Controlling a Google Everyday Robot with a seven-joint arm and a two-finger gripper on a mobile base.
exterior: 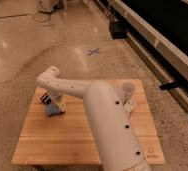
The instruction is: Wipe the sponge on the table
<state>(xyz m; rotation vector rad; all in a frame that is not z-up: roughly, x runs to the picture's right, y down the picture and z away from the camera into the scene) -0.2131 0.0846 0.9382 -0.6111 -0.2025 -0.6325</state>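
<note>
The light-blue sponge (pixel 52 110) lies on the left part of the bamboo table (pixel 62 145), near its far-left corner. My white arm reaches from the lower right across the tabletop. Its wrist bends down so that the gripper (pixel 56 102) sits right on top of the sponge, pressing at its upper edge. The wrist housing hides most of the gripper.
A black bar with white stripes (pixel 45 97) lies just left of the gripper by the table's left edge. A pale cup (pixel 128 89) and a small white object (pixel 129 106) sit at the far right of the table. A dark counter runs along the right.
</note>
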